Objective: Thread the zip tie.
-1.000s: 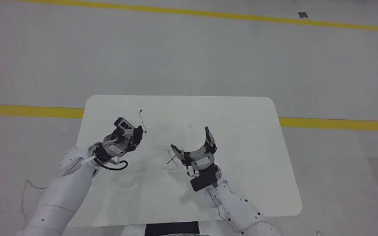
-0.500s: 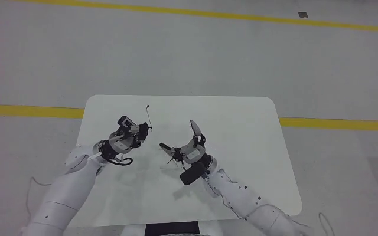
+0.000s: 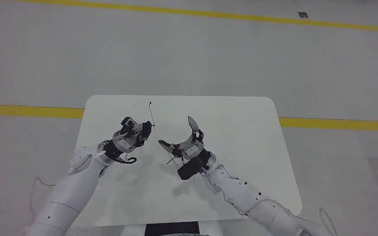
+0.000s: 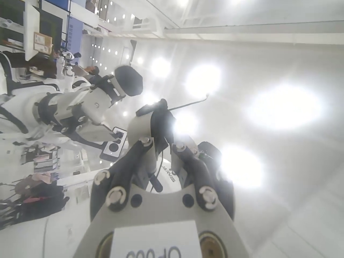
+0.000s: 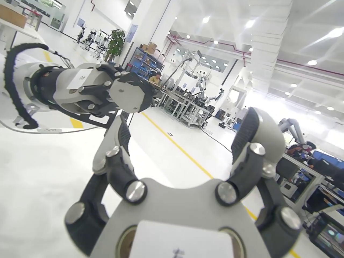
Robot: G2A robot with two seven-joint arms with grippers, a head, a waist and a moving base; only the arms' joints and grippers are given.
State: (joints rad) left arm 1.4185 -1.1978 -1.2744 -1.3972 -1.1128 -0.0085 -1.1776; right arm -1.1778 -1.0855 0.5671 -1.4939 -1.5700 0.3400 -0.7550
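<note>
Currently at the pre-threading step, by my reading: the left gripper is pressed together on one end of the zip tie, and no loop is formed yet. From above, the zip tie stands out of that gripper toward 12 o'clock, held clear of the table, over its middle and a little to the 9 o'clock side. The right gripper sits at about 3 o'clock of the left gripper, near but apart from it, fingers spread wide with nothing between them; the zip tie's free end lies at roughly 10 o'clock of that gap. Next move, as I judge it: the right gripper has to come across and close on the free end without knocking it aside, then bend it round so the tip can be fed into the head. That calls for fine alignment, since the target is very narrow. Appearance: a thin black zip tie, almost straight with a slight curve, and a small bump at the far tip. Too small to tell whether that bump is the head or the tail. Likely springy, so it may flick away when touched
</note>
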